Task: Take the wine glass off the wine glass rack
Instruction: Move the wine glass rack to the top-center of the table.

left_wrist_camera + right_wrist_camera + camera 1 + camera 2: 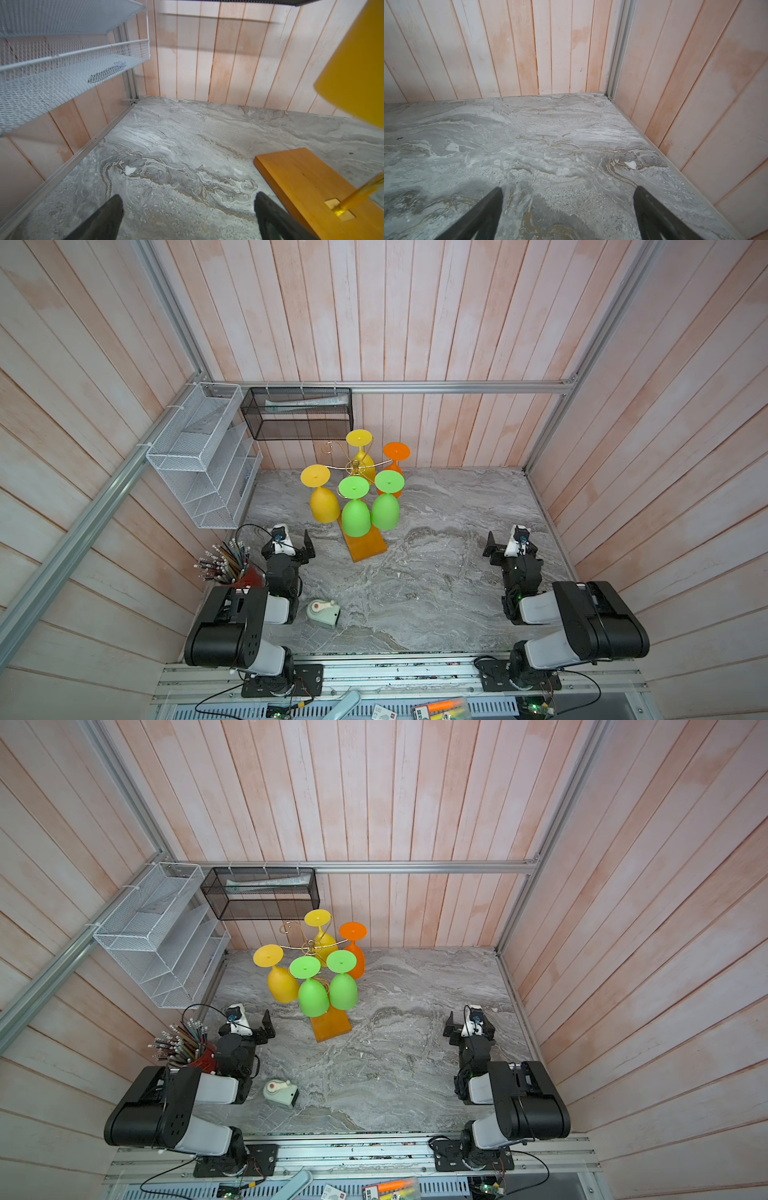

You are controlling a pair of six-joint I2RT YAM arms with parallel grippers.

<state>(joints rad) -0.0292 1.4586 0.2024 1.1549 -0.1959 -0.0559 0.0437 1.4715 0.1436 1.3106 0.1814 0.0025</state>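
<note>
Left hand point(187, 199), right hand point(568, 191): fully spread, empty, low over grey marbled surface point(436, 572). Thin gold wire wine glass rack point(355, 466) set nearer left hand; coloured plastic wine glasses point(355, 518) hung inverted, retained by feet in scroll arms.

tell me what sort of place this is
Probably a mock-up robot test cell, not a real home: plank walls on an aluminium frame box in a marble-look tabletop, with two arms on a front rail.
</note>
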